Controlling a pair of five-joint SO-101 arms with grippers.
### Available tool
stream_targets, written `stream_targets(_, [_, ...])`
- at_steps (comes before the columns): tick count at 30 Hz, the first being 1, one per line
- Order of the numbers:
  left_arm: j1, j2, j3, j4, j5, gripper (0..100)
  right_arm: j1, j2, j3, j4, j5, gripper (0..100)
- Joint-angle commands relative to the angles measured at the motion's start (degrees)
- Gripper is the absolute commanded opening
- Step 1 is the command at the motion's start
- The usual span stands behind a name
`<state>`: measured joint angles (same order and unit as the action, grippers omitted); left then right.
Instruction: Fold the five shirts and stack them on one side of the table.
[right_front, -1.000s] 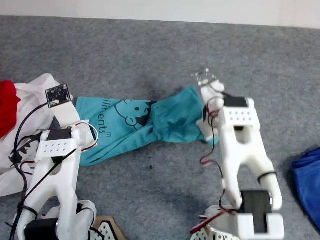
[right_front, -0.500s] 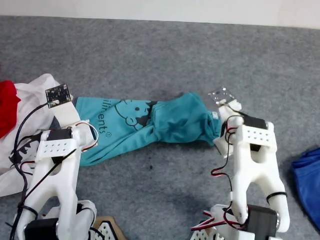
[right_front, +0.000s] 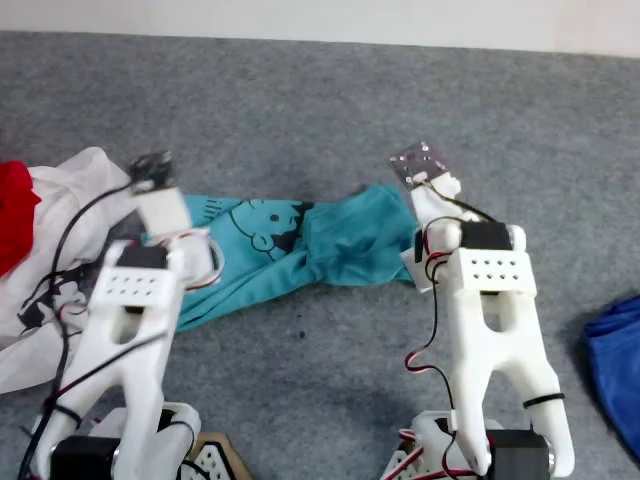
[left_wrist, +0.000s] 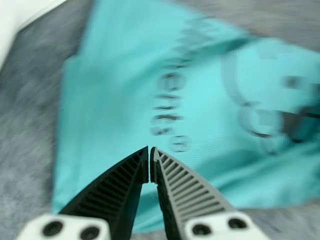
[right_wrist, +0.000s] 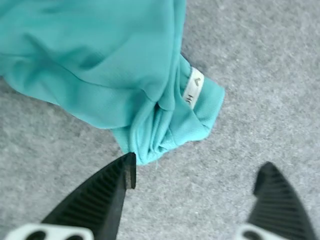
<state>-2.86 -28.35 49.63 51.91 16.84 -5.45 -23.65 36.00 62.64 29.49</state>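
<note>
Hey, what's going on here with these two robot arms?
Two arms work on a teal shirt bunched on the grey table. The left hand, shut, hovers over its printed end; the right hand is open above the labelled end. A white garment and a red garment lie at one edge, a blue garment at the other.

Soft, even light falls from above in the high view. The grey table cover (right_front: 300, 90) shows no glare, and the pale wall strip (right_front: 300, 15) along the top edge is the brightest area. Shadows are faint and diffuse: a darker patch sits under the bunched folds of the teal shirt (right_front: 340, 245) at centre frame, and thin dim edges run beside the arms lower down. In the left wrist view the shirt's print (left_wrist: 170, 110) is smeared and soft, while the left gripper (left_wrist: 150, 150) looks crisper. In the right wrist view the shirt's label (right_wrist: 193, 87) and weave read clearly, with gently shaded folds. The right gripper (right_wrist: 199, 165) is dark and without shine.
</note>
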Motion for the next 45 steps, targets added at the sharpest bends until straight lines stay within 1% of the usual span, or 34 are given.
stream_targets(1, [5.23, 3.47, -11.91, 8.35, 0.70, 4, -0.84, -2.07, -1.45, -2.77, -2.90, 40.0])
stream_targets(4, [6.90, 10.68, -20.70, 11.96, 2.11, 4, -1.01, -2.07, -1.54, -4.70, -5.36, 40.0])
stream_targets(7, [9.63, 20.09, -27.91, 12.57, 5.54, 4, -0.92, -1.98, -1.45, -8.66, -10.02, 40.0])
stream_targets(11, [14.29, 32.13, -36.09, 12.66, 6.51, 4, -2.42, -2.07, 1.19, -10.95, -13.27, 40.0])
stream_targets(17, [19.74, 40.66, -43.21, 15.91, 6.51, 3, -3.47, -2.07, 8.13, -21.05, -13.63, 40.0])
stream_targets(19, [20.09, 42.51, -44.70, 15.91, 8.35, 1, -3.47, -2.07, 9.63, -23.69, -13.63, 40.0])
stream_targets(22, [20.09, 46.20, -46.55, 15.91, 11.78, 1, -3.47, -2.07, 10.59, -25.89, -13.80, 39.9])
stream_targets(26, [20.09, 51.03, -47.52, 16.26, 12.04, 1, -3.47, -1.98, 10.42, -26.59, -16.97, 39.9])
stream_targets(29, [20.18, 51.47, -46.99, 16.44, 12.04, 1, -4.53, -1.89, 10.68, -26.59, -16.97, 39.9])
stream_targets(32, [20.26, 50.42, -46.90, 18.81, 12.04, 1, -5.41, 1.27, 10.24, -25.19, -17.23, 39.9])
stream_targets(37, [20.35, 47.69, -43.82, 19.16, 12.04, 1, -6.64, 9.71, 2.59, -20.09, -17.32, 39.9])
stream_targets(39, [21.41, 46.37, -41.80, 19.16, 12.04, 1, -6.73, 12.53, 0.40, -19.65, -17.32, 39.3])
stream_targets(41, [22.64, 44.70, -39.34, 19.16, 11.96, 1, -6.73, 15.16, -1.54, -19.82, -17.32, 35.7])
stream_targets(45, [23.69, 41.19, -34.68, 18.55, 11.69, 1, -6.73, 18.86, -3.82, -19.82, -17.32, 24.7])
